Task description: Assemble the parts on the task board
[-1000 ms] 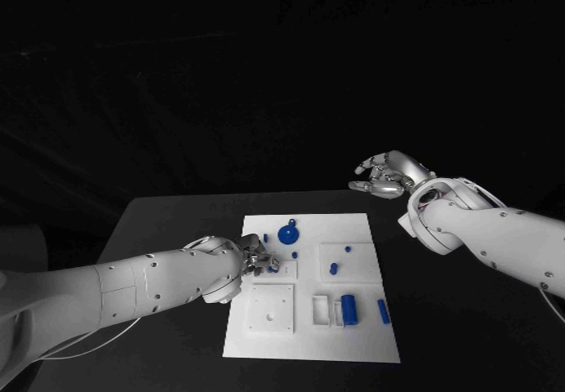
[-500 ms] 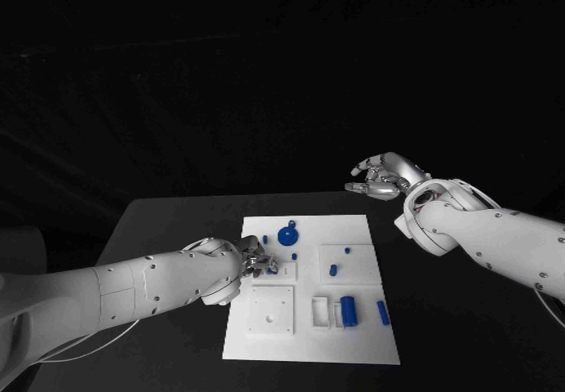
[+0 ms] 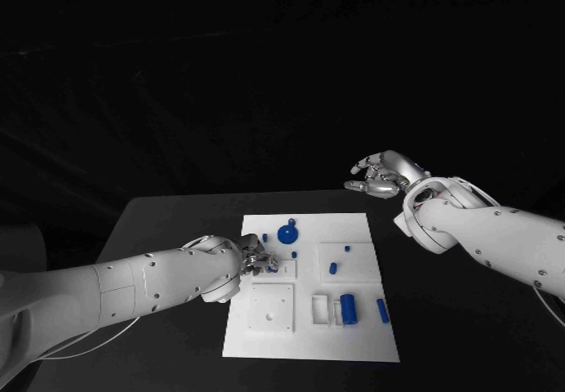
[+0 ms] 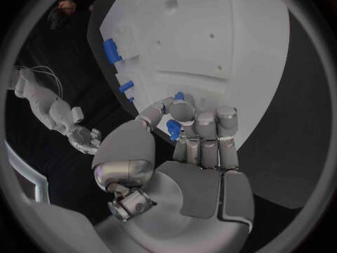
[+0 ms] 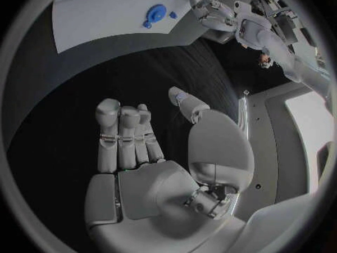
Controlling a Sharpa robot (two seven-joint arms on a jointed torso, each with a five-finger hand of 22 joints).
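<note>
The white task board (image 3: 353,343) lies in the middle of the black table. My left hand (image 3: 253,258) rests over the board's left edge and pinches a small blue part (image 4: 173,129) between thumb and fingers, the other fingers curled beside it. On the board lie a round blue disc (image 3: 287,236), a small blue peg (image 3: 333,267), a blue cylinder (image 3: 349,308) in a white holder and a blue bar (image 3: 383,310). My right hand (image 3: 383,175) hangs high beyond the table's far right corner, fingers apart (image 5: 130,135), holding nothing.
White raised blocks stand on the board, a square one (image 3: 271,308) at front left and another (image 3: 349,261) at right. Bare black table (image 3: 165,220) surrounds the board on both sides. The right wrist view shows the board (image 5: 91,11) and my left hand (image 5: 210,11) far off.
My right hand has drifted slightly left in the air. The left hand keeps its hold on the small blue part in the same place.
</note>
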